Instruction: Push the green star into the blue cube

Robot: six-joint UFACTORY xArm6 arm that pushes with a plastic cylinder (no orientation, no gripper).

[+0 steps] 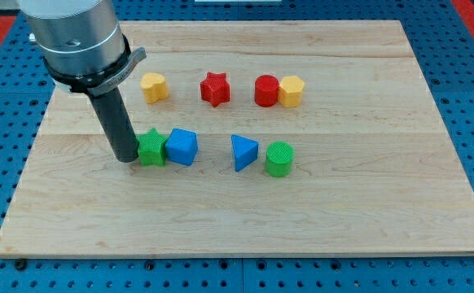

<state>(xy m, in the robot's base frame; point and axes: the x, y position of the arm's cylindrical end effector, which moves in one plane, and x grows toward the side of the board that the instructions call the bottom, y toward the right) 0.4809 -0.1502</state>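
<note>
So the green star point(151, 148) sat left of the board's middle, closer to the left edge than the right, and it was touching the blue cube point(182, 146) right beside it on the view's right. My tip point(126, 158) was pressed up against the star's left side, so rod, star and cube made one tight little row. The tool's just a plain rod, nothing on it to spread or pinch, and it held nothing. Further right along the same line were a blue triangle-ish block point(243, 152) and a green cylinder point(278, 159), just beside each other. Up toward the top edge: a yellow block point(154, 86), a red star point(215, 89), then a red cylinder point(266, 90) touching another yellow block point(291, 91). All on the wooden board point(367, 203).
</note>
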